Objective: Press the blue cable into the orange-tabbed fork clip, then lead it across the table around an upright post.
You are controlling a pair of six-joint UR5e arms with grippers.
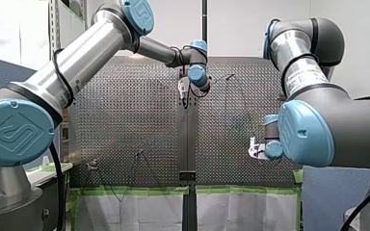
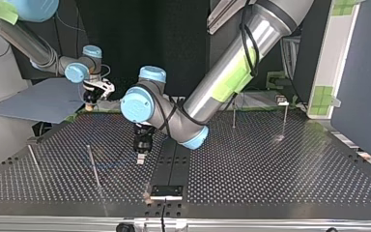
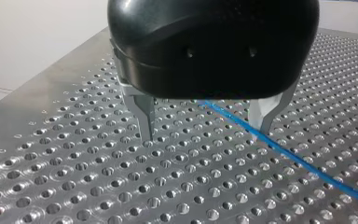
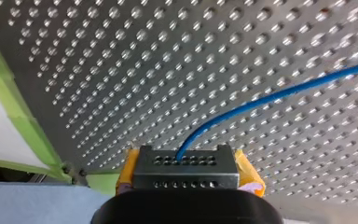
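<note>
**Blue cable clamped at one end, lying free at the other**

The perforated desk fills the scene. My left arm reaches down to its middle. My right arm works at the far edge, at the top view's left. The left gripper points at the desk, its metal fingers spread wide and gripping nothing. The right gripper is closed on the blue cable. The cable runs out from between the yellow pads over the desk and passes between the left fingers, close to one. A thin post stands upright nearby.
</note>
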